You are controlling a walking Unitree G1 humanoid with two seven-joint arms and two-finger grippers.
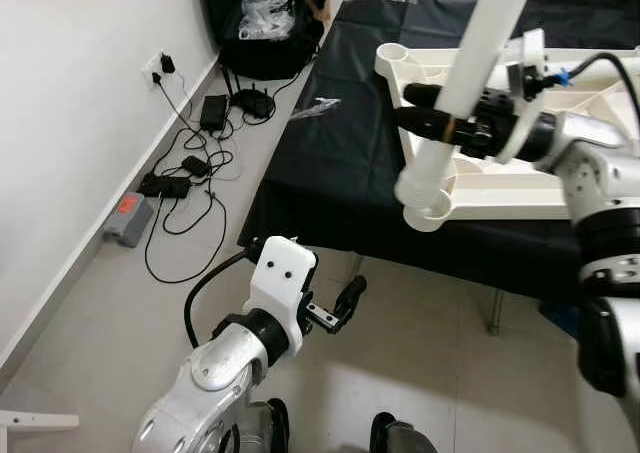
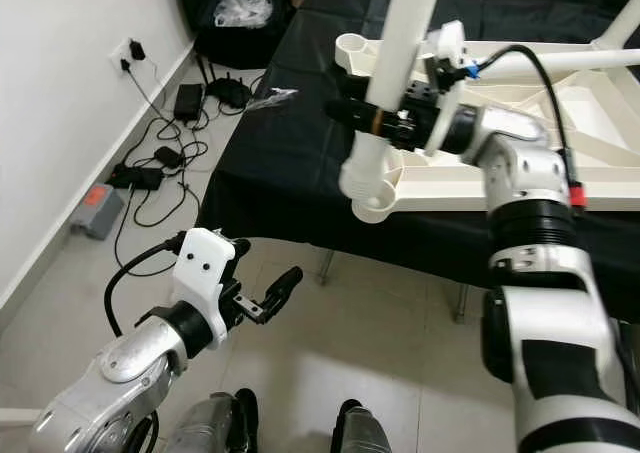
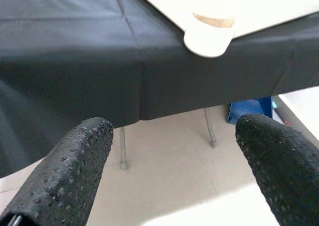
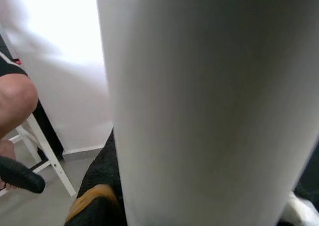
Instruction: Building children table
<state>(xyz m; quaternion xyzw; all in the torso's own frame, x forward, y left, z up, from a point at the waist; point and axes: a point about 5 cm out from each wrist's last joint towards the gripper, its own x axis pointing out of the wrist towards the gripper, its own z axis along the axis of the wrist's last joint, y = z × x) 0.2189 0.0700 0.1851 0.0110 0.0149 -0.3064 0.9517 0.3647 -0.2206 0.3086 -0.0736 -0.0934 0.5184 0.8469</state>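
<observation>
Nearest the lens, the left pincer (image 1: 335,308) hangs low over the pale tiled floor (image 1: 420,353), its silver forearm bent forward, two dotted black fingers (image 3: 65,181) spread wide apart with nothing between them. Up higher, the right arm reaches in from the right, elbow folded, and the right pincer (image 2: 375,113) is clamped on one long white round table leg (image 2: 385,83), held upright and slightly tilted. The leg's lower end sits at the corner socket of the one white plastic upturned tabletop (image 2: 470,188). That tabletop lies flat on the surface draped in black cloth (image 1: 340,153), well above and ahead of the left pincer.
</observation>
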